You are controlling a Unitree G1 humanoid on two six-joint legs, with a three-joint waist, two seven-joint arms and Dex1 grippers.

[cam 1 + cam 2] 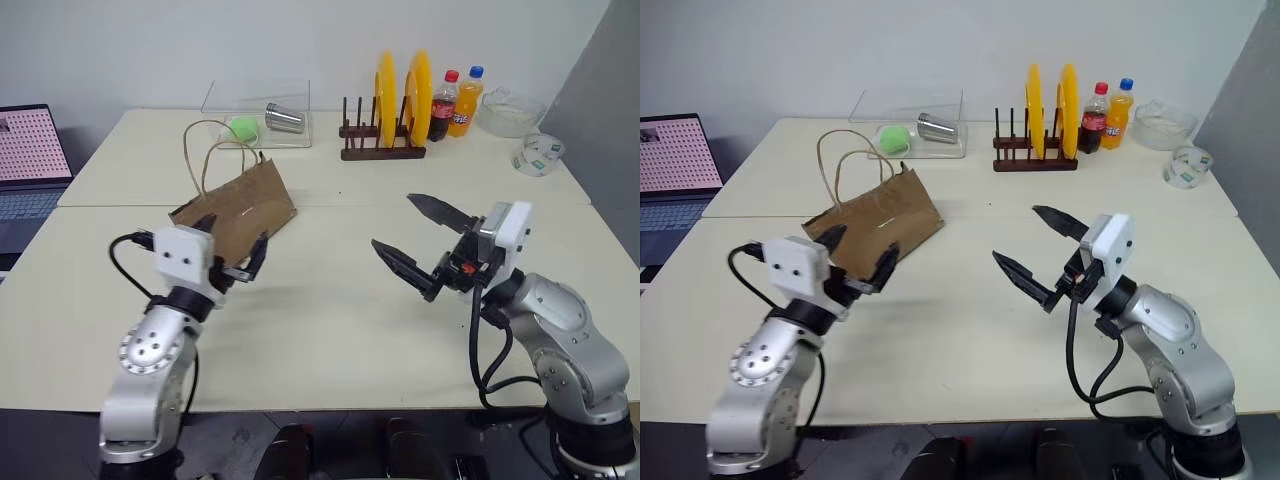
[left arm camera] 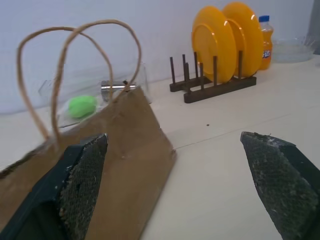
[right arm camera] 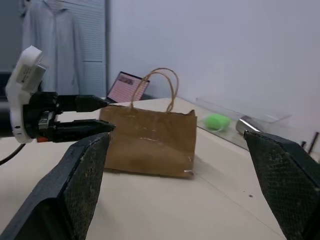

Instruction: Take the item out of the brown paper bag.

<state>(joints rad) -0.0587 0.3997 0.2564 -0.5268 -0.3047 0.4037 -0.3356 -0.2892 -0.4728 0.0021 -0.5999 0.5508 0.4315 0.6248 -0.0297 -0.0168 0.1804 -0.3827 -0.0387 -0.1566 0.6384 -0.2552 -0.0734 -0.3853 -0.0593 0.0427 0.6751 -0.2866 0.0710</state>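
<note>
brown paper bag [image 1: 238, 212] upright | left gripper [image 1: 232, 252] open beside it

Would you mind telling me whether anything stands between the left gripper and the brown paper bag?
Nothing visible does. The open left gripper hangs right beside the brown paper bag, with only bare table around it. The open right gripper is farther off, across bare table.

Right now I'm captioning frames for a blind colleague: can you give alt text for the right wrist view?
A creased brown paper bag with two cord handles stands on a pale table, framed by the open fingers of the right tool. The left tool reaches toward the bag's side, open. Behind are a green ball, a metal cup and a laptop.
</note>
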